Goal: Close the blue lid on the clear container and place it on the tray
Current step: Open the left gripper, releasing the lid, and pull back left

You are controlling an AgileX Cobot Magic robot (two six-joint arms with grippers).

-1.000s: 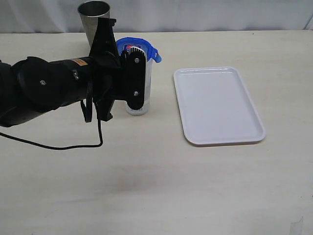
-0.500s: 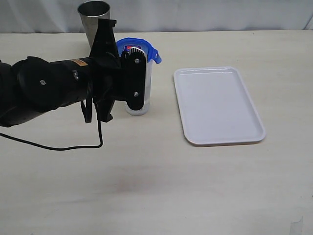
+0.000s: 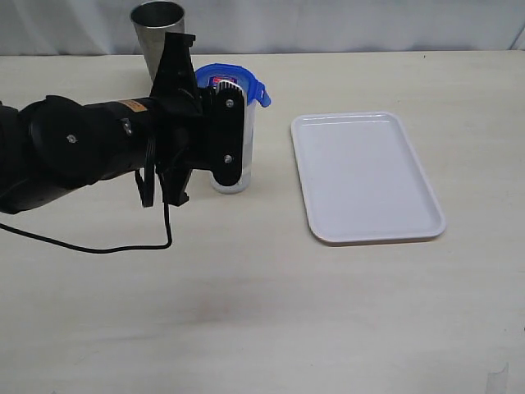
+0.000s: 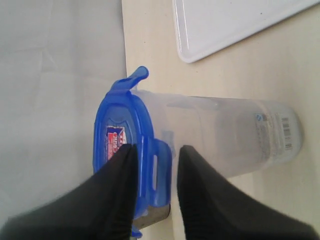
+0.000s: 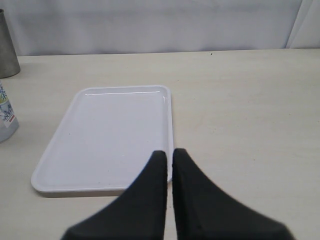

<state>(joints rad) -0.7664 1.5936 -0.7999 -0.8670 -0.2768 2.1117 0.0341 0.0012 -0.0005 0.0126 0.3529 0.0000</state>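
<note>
The clear container (image 3: 249, 139) stands upright on the table, left of the tray (image 3: 365, 176). The blue lid (image 3: 234, 75) sits on top of it, one flap sticking up on the tray side. My left gripper (image 4: 156, 150) is open at the lid's rim (image 4: 117, 130). One finger lies against the lid's top. The other stands a small gap off a folded-down flap (image 4: 159, 172). The container's body (image 4: 235, 135) shows its barcode label. My right gripper (image 5: 169, 154) is shut and empty, held up short of the tray.
A tapered grey steel cup (image 3: 156, 25) stands behind the container, close to my left arm. The arm's black cable (image 3: 123, 245) trails over the table. The container's base (image 5: 6, 117) and the cup (image 5: 6, 45) show at the right wrist view's edge.
My left gripper's jaws have parted a little around the lid's flap. The container, lid and tray have not moved.
</note>
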